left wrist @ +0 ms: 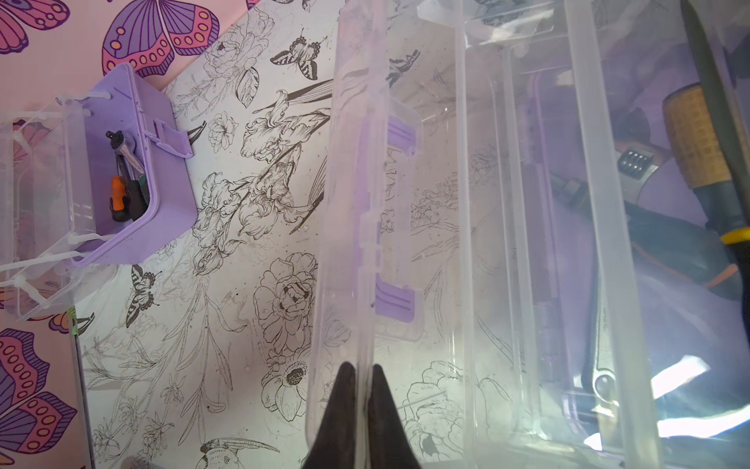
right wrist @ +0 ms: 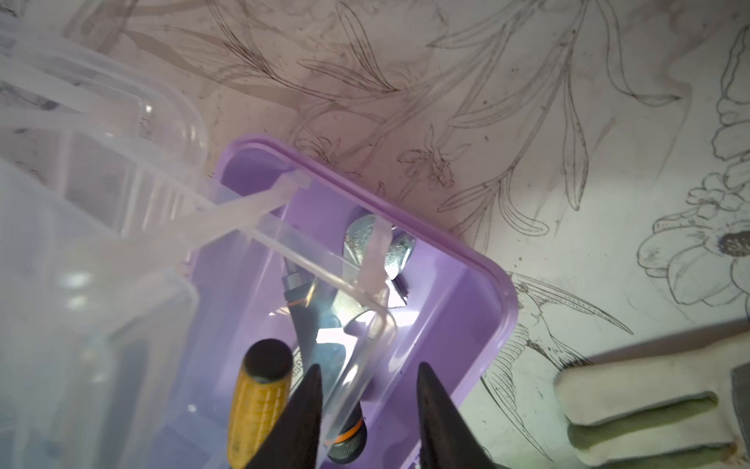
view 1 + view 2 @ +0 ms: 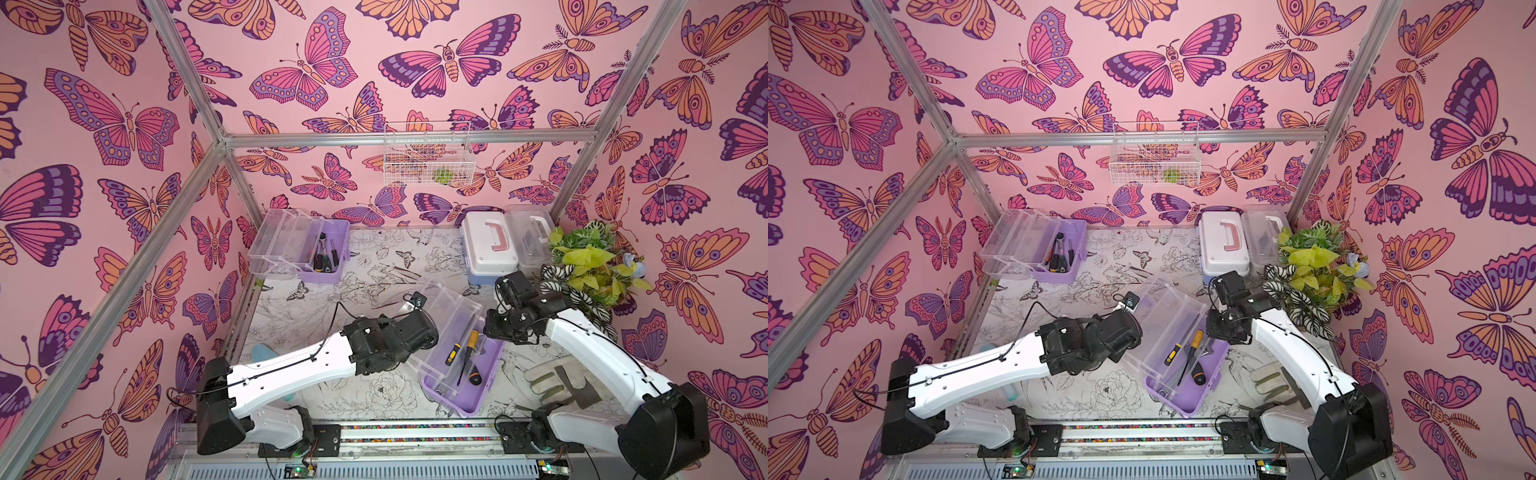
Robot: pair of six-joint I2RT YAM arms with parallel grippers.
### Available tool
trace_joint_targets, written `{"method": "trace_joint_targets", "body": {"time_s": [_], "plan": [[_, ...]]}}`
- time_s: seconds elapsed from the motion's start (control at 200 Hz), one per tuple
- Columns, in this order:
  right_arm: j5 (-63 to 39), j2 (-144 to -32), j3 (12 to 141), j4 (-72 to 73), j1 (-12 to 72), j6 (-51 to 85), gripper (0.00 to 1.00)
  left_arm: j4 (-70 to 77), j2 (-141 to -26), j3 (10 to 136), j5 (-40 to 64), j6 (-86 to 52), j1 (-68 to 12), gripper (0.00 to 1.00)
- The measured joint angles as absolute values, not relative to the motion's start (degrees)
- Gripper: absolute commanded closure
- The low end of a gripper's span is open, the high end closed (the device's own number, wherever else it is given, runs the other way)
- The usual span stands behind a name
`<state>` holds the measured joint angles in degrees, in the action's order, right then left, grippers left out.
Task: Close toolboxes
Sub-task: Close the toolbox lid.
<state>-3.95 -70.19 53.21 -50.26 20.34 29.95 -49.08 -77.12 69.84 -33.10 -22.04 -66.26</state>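
End effector (image 1: 362,367) pinching clear lid (image 1: 353,203), floral tabletop (image 1: 243,251)

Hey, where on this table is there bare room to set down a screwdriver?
Bare table lies at the back between the far purple toolbox and the light blue toolbox, and near the front edge left of the near purple toolbox. The right side is crowded: plant and work glove.

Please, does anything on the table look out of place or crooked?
Yes. The near purple box sits diagonal to the table edge, its lid open. A glove lies loose on the table beside it, outside any box.
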Motion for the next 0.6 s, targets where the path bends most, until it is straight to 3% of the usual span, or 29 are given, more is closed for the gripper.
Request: {"method": "trace_joint_targets", "body": {"time_s": [0.275, 0.601], "plan": [[-7.4, -70.1, 52.1, -46.7, 20.3, 31.1, 0.60, -47.6, -76.5, 67.7, -32.2, -22.1, -61.7, 1.00], [-11.3, -69.1, 52.1, -43.5, 20.5, 31.5, 0.60, -46.2, -66.8, 58.5, -33.3, -22.3, -51.4, 1.00]]}}
